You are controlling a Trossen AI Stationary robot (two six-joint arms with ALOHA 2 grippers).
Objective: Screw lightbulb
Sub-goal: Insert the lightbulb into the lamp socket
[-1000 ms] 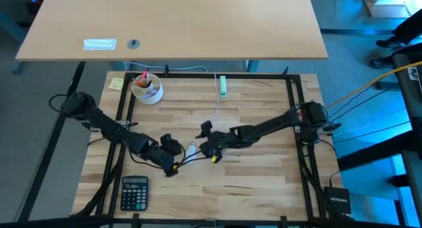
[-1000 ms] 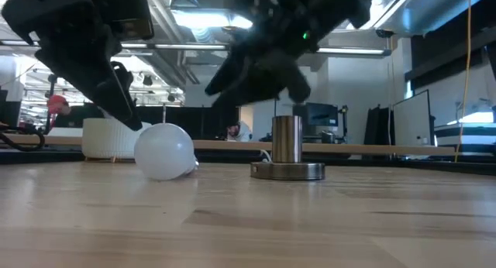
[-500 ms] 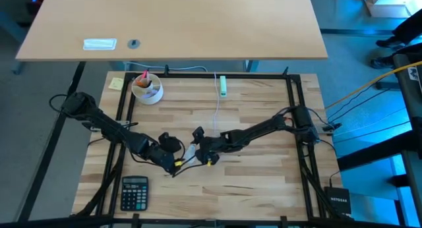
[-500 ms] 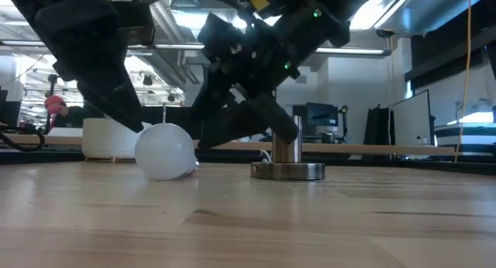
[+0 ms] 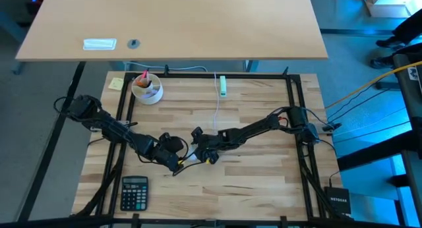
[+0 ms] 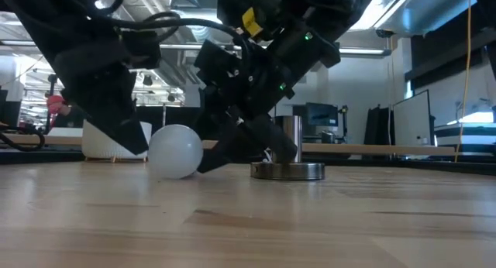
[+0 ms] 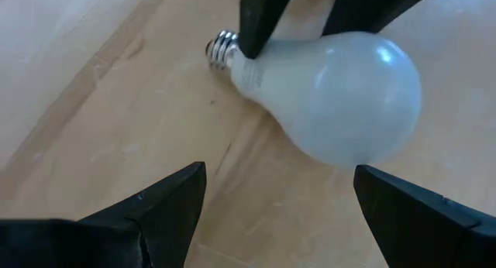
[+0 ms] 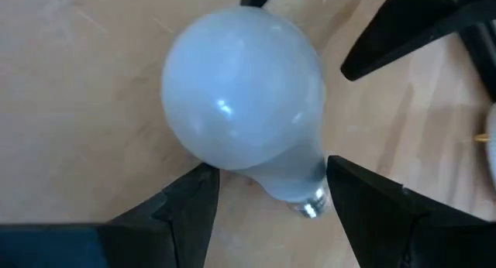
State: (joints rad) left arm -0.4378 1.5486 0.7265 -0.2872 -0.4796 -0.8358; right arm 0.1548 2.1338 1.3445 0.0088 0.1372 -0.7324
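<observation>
1. At the far left of your table, the calculator (image 5: 134,192) sits by the near edge and the white bowl (image 5: 146,88) by the far edge; neither matters to this step.
2. Your left gripper (image 7: 271,194) hangs low just left of table centre, fingers spread wide, touching nothing. The lightbulb (image 7: 329,94) lies just ahead of its tips.
3. The lightbulb (image 6: 175,151) lies on its side on the wood, left of the socket (image 6: 287,160) and clear of it. So the bulb is neither lifted nor threaded.
4. Your right gripper (image 8: 263,190) reaches in from the right, fingers apart, straddling the bulb's neck (image 8: 298,183) near the screw base. I see no firm pinch yet.
5. Judgement: early stage. Left to do: close on the bulb, lift, stand it base-down over the socket, turn it in.
</observation>
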